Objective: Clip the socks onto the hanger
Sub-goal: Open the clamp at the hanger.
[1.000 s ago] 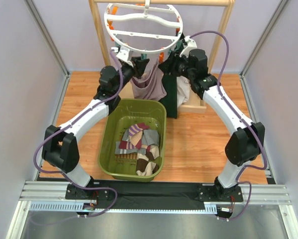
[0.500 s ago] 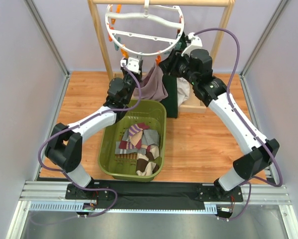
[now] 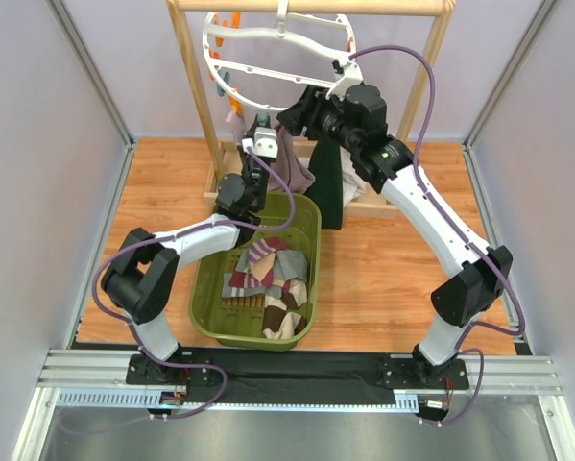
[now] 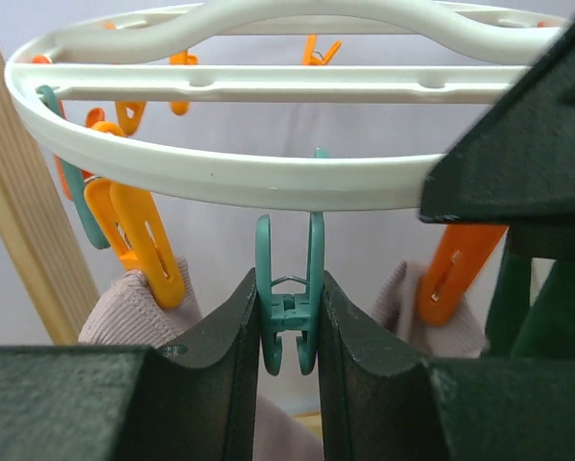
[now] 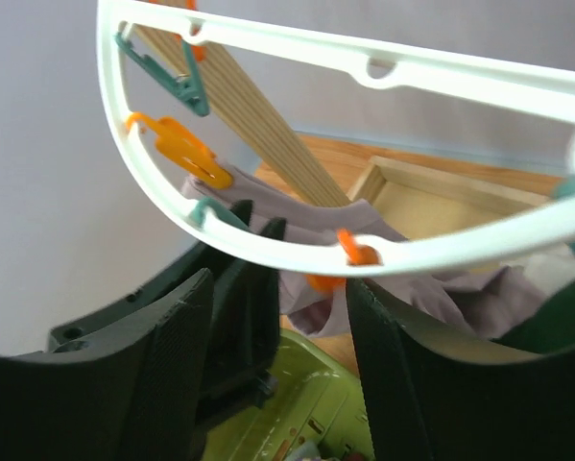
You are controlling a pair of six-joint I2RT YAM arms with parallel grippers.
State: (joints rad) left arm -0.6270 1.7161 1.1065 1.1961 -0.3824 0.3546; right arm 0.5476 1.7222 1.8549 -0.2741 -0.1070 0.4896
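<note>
The white ring hanger [image 3: 268,96] hangs from the wooden rail, carrying orange and teal clips. In the left wrist view my left gripper [image 4: 289,280] is shut on a teal clip [image 4: 289,322] that dangles from the ring's front rim [image 4: 220,178]; the clip's lower tips stand slightly apart. A lilac-grey sock [image 3: 294,161] hangs from an orange clip [image 5: 349,252], and a dark green sock [image 3: 327,187] hangs to its right. My right gripper [image 5: 277,331] is open just under the rim, next to the left gripper [image 3: 259,128], holding nothing. More socks [image 3: 268,279] lie in the basket.
The olive-green basket [image 3: 210,259] stands below the hanger between the arms. The wooden rack's left post [image 3: 196,86] and its base [image 3: 378,204] sit close behind both grippers. Grey walls close in both sides.
The left arm has drawn in under the ring, keeping its jaws as they were. The right gripper has moved left along the front rim and widened a little. The ring has tilted.
</note>
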